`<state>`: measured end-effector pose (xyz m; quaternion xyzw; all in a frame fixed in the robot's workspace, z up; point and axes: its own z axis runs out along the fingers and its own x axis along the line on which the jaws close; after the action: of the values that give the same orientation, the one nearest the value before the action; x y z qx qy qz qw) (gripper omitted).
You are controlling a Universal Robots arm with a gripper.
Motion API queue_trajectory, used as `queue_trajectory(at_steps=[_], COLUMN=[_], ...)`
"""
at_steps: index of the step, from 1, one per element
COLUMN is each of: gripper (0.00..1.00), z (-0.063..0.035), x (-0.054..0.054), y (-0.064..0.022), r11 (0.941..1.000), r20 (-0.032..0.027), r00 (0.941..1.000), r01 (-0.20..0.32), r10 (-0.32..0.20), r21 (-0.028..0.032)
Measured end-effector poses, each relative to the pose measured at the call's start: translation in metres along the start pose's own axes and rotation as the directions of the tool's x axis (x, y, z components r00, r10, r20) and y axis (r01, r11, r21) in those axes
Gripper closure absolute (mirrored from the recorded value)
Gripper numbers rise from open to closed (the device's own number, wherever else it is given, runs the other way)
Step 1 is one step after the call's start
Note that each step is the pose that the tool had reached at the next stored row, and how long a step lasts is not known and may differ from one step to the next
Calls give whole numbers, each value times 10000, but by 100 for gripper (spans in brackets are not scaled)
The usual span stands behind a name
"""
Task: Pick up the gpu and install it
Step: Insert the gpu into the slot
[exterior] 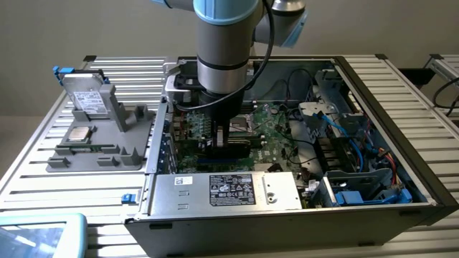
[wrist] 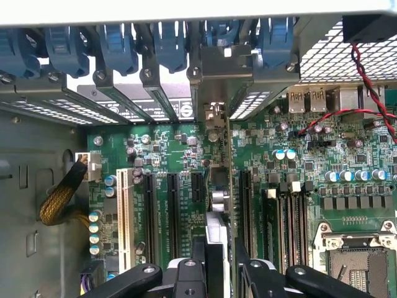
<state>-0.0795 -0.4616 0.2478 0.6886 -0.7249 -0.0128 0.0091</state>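
My gripper (exterior: 221, 141) reaches down into the open computer case (exterior: 401, 134) over the green motherboard (exterior: 276, 131). In the wrist view the gripper (wrist: 220, 251) is shut on the gpu (wrist: 217, 198), which I see edge-on as a thin upright card between the two black fingers (wrist: 198, 267). Its silver end bracket (wrist: 214, 68) stands against the rear slot openings of the case. The card's lower edge is right over the black expansion slots (wrist: 151, 211); whether it is seated in one I cannot tell. In the exterior view the gpu (exterior: 238, 144) is a dark sliver beside the fingers.
A grey parts tray (exterior: 97, 156) at the exterior view's left holds a silver hard drive (exterior: 90, 99) and a processor (exterior: 79, 133). The power supply (exterior: 229, 188) fills the case's near side. Cables and blue drive bays (exterior: 358, 177) crowd the exterior view's right. Memory slots lie beside the card.
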Motion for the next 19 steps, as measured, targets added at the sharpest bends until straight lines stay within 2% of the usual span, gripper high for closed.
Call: queue_trajectory(at_steps=[19], gripper=[72], z=[6], x=[-17], y=[6], r11=[10000], r20=[-1], r00=[10000], r01=[-1], r10=[1], r21=[1])
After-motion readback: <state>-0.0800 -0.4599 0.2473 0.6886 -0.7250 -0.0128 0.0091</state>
